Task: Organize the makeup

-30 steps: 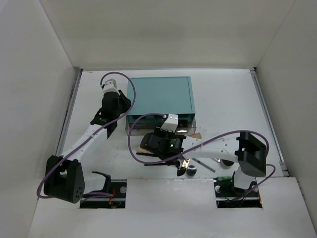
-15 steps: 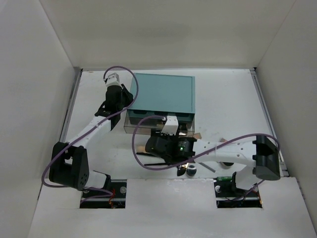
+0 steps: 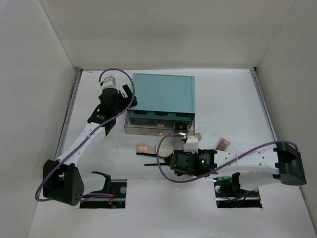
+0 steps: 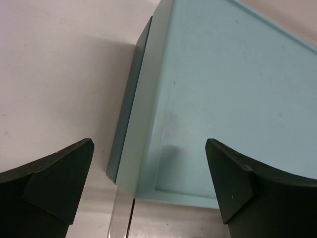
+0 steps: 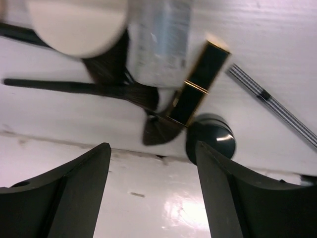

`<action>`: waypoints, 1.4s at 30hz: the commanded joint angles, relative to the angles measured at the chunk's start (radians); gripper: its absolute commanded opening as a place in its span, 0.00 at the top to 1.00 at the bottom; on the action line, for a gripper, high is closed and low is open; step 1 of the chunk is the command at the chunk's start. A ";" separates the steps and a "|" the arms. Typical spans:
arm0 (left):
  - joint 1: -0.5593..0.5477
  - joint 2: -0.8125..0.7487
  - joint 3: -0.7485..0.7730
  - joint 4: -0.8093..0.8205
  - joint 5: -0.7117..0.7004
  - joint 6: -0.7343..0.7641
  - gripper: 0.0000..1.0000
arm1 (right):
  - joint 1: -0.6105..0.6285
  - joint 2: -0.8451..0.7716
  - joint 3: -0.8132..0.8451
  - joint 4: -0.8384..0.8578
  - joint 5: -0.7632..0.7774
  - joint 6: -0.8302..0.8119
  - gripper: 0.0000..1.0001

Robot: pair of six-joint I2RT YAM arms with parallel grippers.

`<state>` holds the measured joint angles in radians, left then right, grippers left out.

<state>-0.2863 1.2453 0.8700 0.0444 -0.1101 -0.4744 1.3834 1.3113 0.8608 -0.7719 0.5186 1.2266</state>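
Observation:
The makeup lies on the white table in front of the teal drawer box (image 3: 163, 93). In the right wrist view I see a round cream puff (image 5: 77, 22), a clear bottle (image 5: 161, 42), a black and gold tube (image 5: 198, 84), black brushes (image 5: 89, 88), a black jar (image 5: 213, 144) and a striped pencil (image 5: 277, 109). A peach sponge (image 3: 142, 148) and a palette (image 3: 223, 144) lie further out. My right gripper (image 5: 152, 148) (image 3: 173, 162) hangs open above the table's near edge, just short of the jar, holding nothing. My left gripper (image 4: 148, 145) (image 3: 128, 97) is open over the box's (image 4: 223, 89) front left corner.
A clear drawer (image 3: 158, 128) stands pulled out from the box's front, and its edge (image 4: 173, 223) shows below the left fingers. White walls close in the table on three sides. Two cut-outs with the arm bases sit at the near edge.
The left gripper has opened at the box's corner. The right arm has drawn back from the drawer toward the near edge with its jaws wider, uncovering the puff, sponge and brushes.

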 commanded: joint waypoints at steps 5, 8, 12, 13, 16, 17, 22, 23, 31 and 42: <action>-0.018 -0.171 0.113 -0.161 -0.066 0.002 0.00 | 0.032 -0.046 -0.057 -0.176 -0.023 0.152 0.17; -0.047 -0.214 0.144 -0.233 -0.106 0.003 0.00 | 0.029 -0.075 -0.091 -0.165 -0.026 0.162 0.14; -0.125 -0.300 0.095 -0.284 -0.141 -0.006 0.00 | 0.013 -0.124 -0.160 -0.092 -0.037 0.159 0.14; -0.151 -0.326 0.074 -0.291 -0.154 -0.006 0.00 | 0.003 -0.138 -0.173 -0.064 -0.037 0.152 0.14; -0.220 -0.388 0.031 -0.328 -0.200 -0.010 0.00 | -0.027 -0.150 -0.213 0.035 -0.061 0.108 0.18; -0.246 -0.414 0.023 -0.351 -0.223 -0.010 0.00 | -0.040 -0.149 -0.224 0.071 -0.075 0.085 0.18; -0.320 -0.503 0.021 -0.487 -0.272 -0.001 0.00 | -0.077 -0.115 -0.256 0.181 -0.108 0.027 0.34; -0.333 -0.520 0.023 -0.518 -0.275 0.000 0.00 | -0.085 -0.110 -0.259 0.190 -0.108 0.025 0.39; -0.391 -0.619 -0.019 -0.609 -0.326 -0.027 0.00 | -0.062 -0.168 -0.151 0.094 -0.104 -0.030 0.74; -0.458 -0.702 -0.071 -0.597 -0.258 -0.032 0.00 | -0.227 -0.261 0.208 0.195 -0.068 -0.514 0.74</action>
<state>-0.7284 0.5941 0.8165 -0.5613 -0.3740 -0.4992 1.2560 1.0683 0.9836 -0.6590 0.4042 0.9005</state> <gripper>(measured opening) 0.997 0.562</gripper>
